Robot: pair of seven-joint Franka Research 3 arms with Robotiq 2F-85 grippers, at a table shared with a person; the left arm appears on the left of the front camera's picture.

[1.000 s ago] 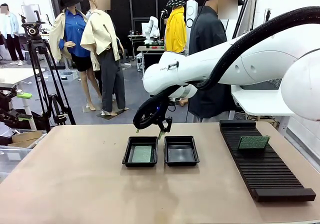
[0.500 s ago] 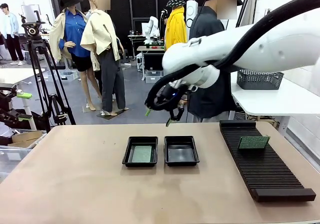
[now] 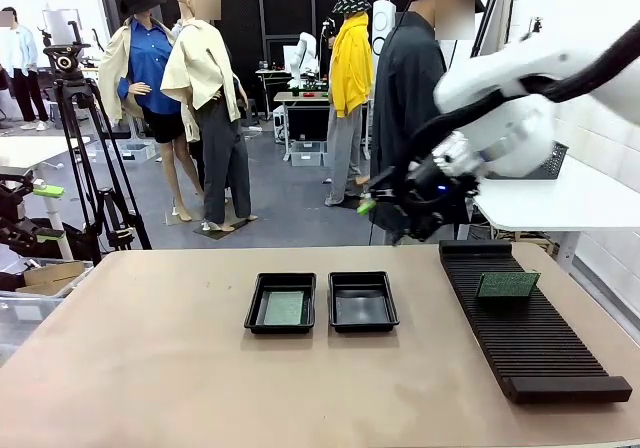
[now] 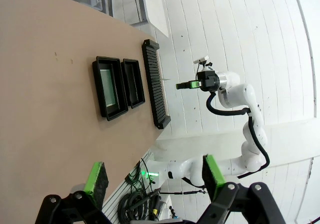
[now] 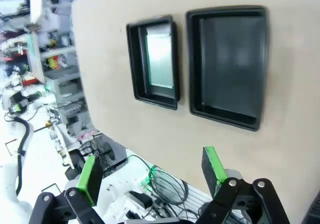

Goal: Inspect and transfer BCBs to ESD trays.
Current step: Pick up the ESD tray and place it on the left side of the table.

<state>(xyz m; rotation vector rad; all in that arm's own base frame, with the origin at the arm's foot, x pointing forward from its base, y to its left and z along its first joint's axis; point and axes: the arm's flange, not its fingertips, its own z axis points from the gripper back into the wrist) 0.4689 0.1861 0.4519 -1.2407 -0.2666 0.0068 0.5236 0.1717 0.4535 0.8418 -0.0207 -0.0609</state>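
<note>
Two black ESD trays lie side by side mid-table. The left tray (image 3: pixel 281 278) holds a green BCB (image 3: pixel 284 308); the right tray (image 3: pixel 362 309) has a bare floor. Another BCB (image 3: pixel 507 285) stands in the black slotted rack (image 3: pixel 530 348). My right gripper (image 3: pixel 380 208) hangs open and holding nothing in the air past the table's far edge, between the trays and the rack. Its wrist view looks down past the right gripper (image 5: pixel 150 173) at the tray with the board (image 5: pixel 135 59), the BCB (image 5: pixel 161 63) and the other tray (image 5: pixel 227 64). My left gripper (image 4: pixel 154 176) is open, far from the trays (image 4: pixel 107 60).
A person in dark clothes (image 3: pixel 405 98) stands behind the table's far edge, close behind my right gripper. A white side table with a mesh basket (image 3: pixel 548 163) sits at the right. Bare tabletop (image 3: pixel 130 358) spreads left of and in front of the trays.
My right arm has lifted from above the left tray and swung to the right, toward the rack's side. The trays, boards and rack have not moved.
</note>
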